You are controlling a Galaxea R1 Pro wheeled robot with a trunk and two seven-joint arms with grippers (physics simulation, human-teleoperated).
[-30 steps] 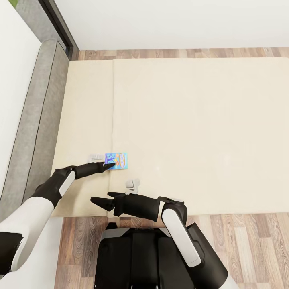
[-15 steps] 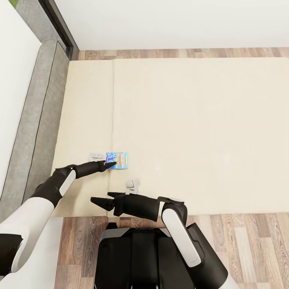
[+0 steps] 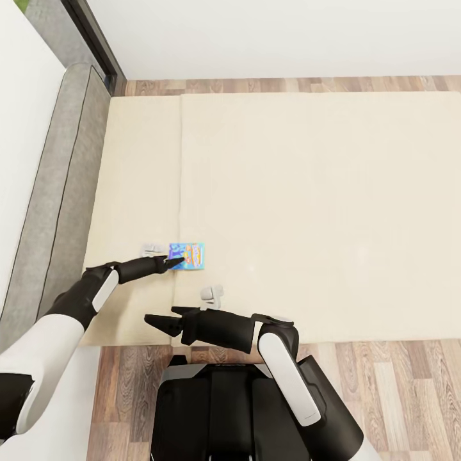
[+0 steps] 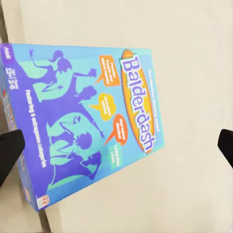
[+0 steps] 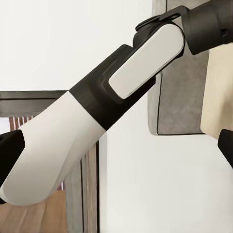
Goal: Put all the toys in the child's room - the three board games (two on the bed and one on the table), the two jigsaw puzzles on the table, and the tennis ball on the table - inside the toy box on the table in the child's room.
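Note:
A small blue board game [image 3: 187, 255], lettered Balderdash, lies flat on the beige bed [image 3: 307, 192], across the seam between the two mattress parts and near the front edge. My left gripper [image 3: 170, 262] reaches it from the left, its tip at the box's near-left edge. In the left wrist view the blue board game [image 4: 87, 121] lies between the two widely parted black fingertips [image 4: 9, 150] of my open left gripper [image 4: 116, 148]. My right gripper [image 3: 152, 319] hovers open over the bed's front edge, below the box, holding nothing. The table and the toy box are out of view.
The grey headboard [image 3: 57, 192] runs along the bed's left side beside a white wall. Wood floor [image 3: 384, 384] lies in front of and behind the bed. Two small pale grey shapes [image 3: 152, 248] [image 3: 212, 294] near the box are parts of my grippers. The right wrist view looks at my left arm [image 5: 107, 111].
My left forearm has shifted very slightly at the box's edge. The box, the right arm and the camera have stayed put.

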